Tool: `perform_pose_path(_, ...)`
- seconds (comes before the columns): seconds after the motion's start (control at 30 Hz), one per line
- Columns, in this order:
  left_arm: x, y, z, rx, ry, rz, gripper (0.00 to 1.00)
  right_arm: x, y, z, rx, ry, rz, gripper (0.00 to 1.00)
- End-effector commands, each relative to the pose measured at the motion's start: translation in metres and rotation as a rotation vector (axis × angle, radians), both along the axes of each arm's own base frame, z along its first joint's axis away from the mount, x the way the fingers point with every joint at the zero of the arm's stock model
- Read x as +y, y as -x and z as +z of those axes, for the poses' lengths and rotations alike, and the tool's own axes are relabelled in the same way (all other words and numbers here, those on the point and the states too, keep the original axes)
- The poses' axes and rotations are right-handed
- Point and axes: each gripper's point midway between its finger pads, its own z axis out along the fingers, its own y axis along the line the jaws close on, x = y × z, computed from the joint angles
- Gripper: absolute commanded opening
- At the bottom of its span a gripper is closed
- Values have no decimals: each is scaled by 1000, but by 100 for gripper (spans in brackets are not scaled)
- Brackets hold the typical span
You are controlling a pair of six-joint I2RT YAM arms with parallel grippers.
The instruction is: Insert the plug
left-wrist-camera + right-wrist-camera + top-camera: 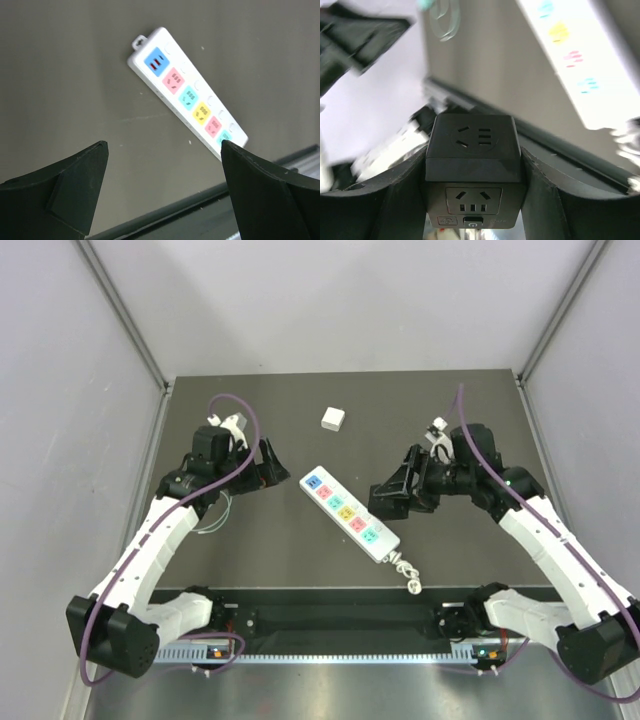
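A white power strip with coloured sockets lies diagonally mid-table; it also shows in the left wrist view and blurred in the right wrist view. My right gripper is shut on a black cube plug adapter, held in the air just right of the strip. My left gripper is open and empty, left of the strip's far end; its fingers frame the strip. A small white cube sits farther back.
The strip's coiled cord end lies near the front rail. Thin wires lie beside the left arm. Grey walls stand on both sides.
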Motion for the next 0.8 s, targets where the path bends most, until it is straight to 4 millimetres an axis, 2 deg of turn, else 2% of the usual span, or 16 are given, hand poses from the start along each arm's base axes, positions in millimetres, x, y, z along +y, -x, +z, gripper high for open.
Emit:
perform_pose_path(0.0, 23, -7, 2, -67, -95, 85, 98, -32, -18, -18, -45, 196, -181, 0)
perform_pose_path(0.1, 38, -12, -6, -86, -153, 150, 98, -48, -30, -35, -17, 288, -316, 0)
perform_pose_path(0.23, 36, -11, -12, -72, -151, 136, 98, -53, -33, -61, 81, 348, -406, 0)
perform_pose_path(0.37, 36, -10, -11, -77, -152, 128, 98, -45, -28, -82, 187, 426, -453, 0)
perform_pose_path(0.43, 36, -9, -10, -83, -153, 125, 98, -26, -28, -88, 190, 442, -394, 0)
perform_pose_path(0.47, 35, -9, -9, -85, -151, 122, 98, -12, -38, -82, 136, 405, -361, 0)
perform_pose_path(0.5, 35, -8, -10, -83, -152, 119, 98, -1, -39, -86, 90, 417, -284, 0)
perform_pose_path(0.57, 36, -7, -9, -91, -151, 118, 98, 12, -44, -81, 26, 388, -199, 0)
perform_pose_path(0.67, 34, -6, -10, -91, -146, 108, 98, 18, -65, -60, -209, 473, -2, 0)
perform_pose_path(0.77, 33, -5, -8, -96, -134, 102, 98, 20, -75, -45, -379, 560, 161, 0)
